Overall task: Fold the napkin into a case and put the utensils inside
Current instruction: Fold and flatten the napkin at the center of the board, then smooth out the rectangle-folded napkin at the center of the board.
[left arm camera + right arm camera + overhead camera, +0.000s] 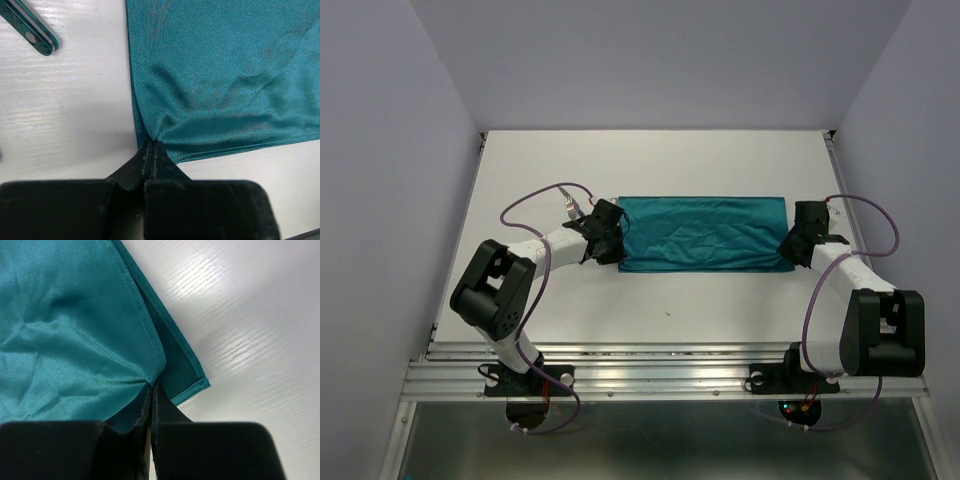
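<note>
Teal cloth, the napkin, lies flat on the white bench between the two arms as a wide rectangle. Its long axis runs left to right across the bench, and its short sides face the arms.

The left jaws are closed tight on the near-left corner, where the fabric puckers into the tips in the left wrist view. The right jaws are likewise pinched shut at the near-right corner. There the upper layer gathers into the tips, while a hemmed under-layer pokes out just beside them (whether that lower layer is also caught, I cannot tell).

I judge the step in hand to be the end of a fold, with the upper layer's edge laid at the near side and ready to be let go.

- **Letting go:** both jaws should open together, with the cloth held lightly taut between them until then so the edge stays straight.
- **Landing:** the upper layer's edge should lie parallel to the far edge, since a skewed landing would give a crooked pouch.
- **Right corner:** if the top layer comes up with the jaws, the fold will open again.

One of the utensils, teal-handled, lies near the napkin's left end on bare bench. The left arm should swing clear of it.
</note>
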Tool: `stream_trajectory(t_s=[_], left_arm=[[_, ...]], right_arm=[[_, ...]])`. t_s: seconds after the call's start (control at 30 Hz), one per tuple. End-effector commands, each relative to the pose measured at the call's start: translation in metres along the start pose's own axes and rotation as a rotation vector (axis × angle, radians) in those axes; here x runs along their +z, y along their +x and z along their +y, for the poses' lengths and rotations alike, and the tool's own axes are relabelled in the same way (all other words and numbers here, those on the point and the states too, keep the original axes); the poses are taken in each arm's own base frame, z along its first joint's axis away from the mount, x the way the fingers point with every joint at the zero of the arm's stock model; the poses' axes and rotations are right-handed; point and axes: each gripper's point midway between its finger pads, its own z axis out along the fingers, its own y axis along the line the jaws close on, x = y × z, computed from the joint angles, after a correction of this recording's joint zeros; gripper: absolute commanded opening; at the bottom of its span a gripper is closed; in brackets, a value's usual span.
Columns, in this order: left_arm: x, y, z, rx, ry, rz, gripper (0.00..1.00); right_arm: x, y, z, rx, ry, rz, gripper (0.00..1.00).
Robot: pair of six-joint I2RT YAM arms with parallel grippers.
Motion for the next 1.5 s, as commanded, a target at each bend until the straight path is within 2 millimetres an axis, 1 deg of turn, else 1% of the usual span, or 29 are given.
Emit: stream_trajectory(t_s=[0.0,0.13,0.4,0.47,0.67,0.77,0.8,0.87,0.9,0.93,0.97,1.0,1.03,1.07,1.13,1.17,1.27,1.33,1.4,1.47], left_arm=[[-0.008,-0.009,-0.007,0.006,0.021,-0.04,0.0],[-0.014,-0.016,-0.012,0.004,0.034,-0.059,0.0],[-0.016,-0.021,-0.016,0.001,0.043,-0.071,0.0],[-0.014,-0.02,-0.016,0.005,0.042,-0.068,0.0],[-0.003,-0.009,-0.008,0.003,0.022,-0.041,0.0],[0.002,-0.004,-0.005,0.005,0.014,-0.029,0.0],[0.004,-0.003,-0.004,0.005,0.012,-0.026,0.0],[0.007,0.0,-0.004,0.009,0.012,-0.01,0.0],[0.009,0.002,-0.004,0.01,0.01,0.0,0.02],[0.01,0.003,-0.002,0.009,0.005,0.005,0.07],[0.01,0.004,-0.003,0.006,0.005,0.009,0.23],[0.009,0.004,-0.003,0.005,0.005,0.01,0.34],[0.008,0.002,-0.004,0.006,0.009,0.007,0.47],[0.006,0.0,-0.006,0.007,0.013,0.0,0.71],[0.0,-0.006,-0.009,0.01,0.019,-0.016,0.74],[-0.004,-0.013,-0.011,0.011,0.02,-0.033,0.75],[-0.016,-0.025,-0.018,0.017,0.029,-0.064,0.76],[-0.024,-0.035,-0.02,0.019,0.02,-0.099,0.76],[-0.03,-0.042,-0.025,0.022,0.032,-0.117,0.75],[-0.034,-0.047,-0.029,0.026,0.042,-0.128,0.75]], right_arm=[[-0.006,-0.021,0.0,0.028,0.003,-0.077,0.01],[-0.009,-0.027,0.002,0.032,-0.001,-0.095,0.01],[-0.012,-0.035,0.004,0.038,-0.005,-0.117,0.01],[-0.011,-0.033,0.001,0.031,0.006,-0.113,0.01],[-0.004,-0.02,-0.006,0.025,0.033,-0.078,0.01],[-0.002,-0.018,-0.008,0.024,0.045,-0.074,0.02],[-0.001,-0.018,-0.008,0.024,0.046,-0.076,0.03],[-0.001,-0.019,-0.009,0.024,0.055,-0.079,0.13],[-0.001,-0.019,-0.009,0.024,0.057,-0.079,0.28],[-0.001,-0.02,-0.009,0.021,0.057,-0.081,0.39],[-0.001,-0.021,-0.009,0.021,0.057,-0.082,0.48],[-0.002,-0.021,-0.009,0.022,0.056,-0.085,0.56],[-0.003,-0.022,-0.009,0.023,0.057,-0.087,0.57],[-0.003,-0.021,-0.01,0.02,0.057,-0.084,0.59],[-0.006,-0.025,-0.008,0.019,0.05,-0.093,0.6],[-0.007,-0.026,-0.008,0.019,0.047,-0.097,0.6],[-0.012,-0.03,-0.005,0.017,0.032,-0.108,0.6],[-0.015,-0.033,-0.002,0.015,0.019,-0.112,0.58],[-0.015,-0.032,-0.001,0.013,0.012,-0.106,0.57],[-0.015,-0.03,0.002,0.013,-0.005,-0.092,0.54]])
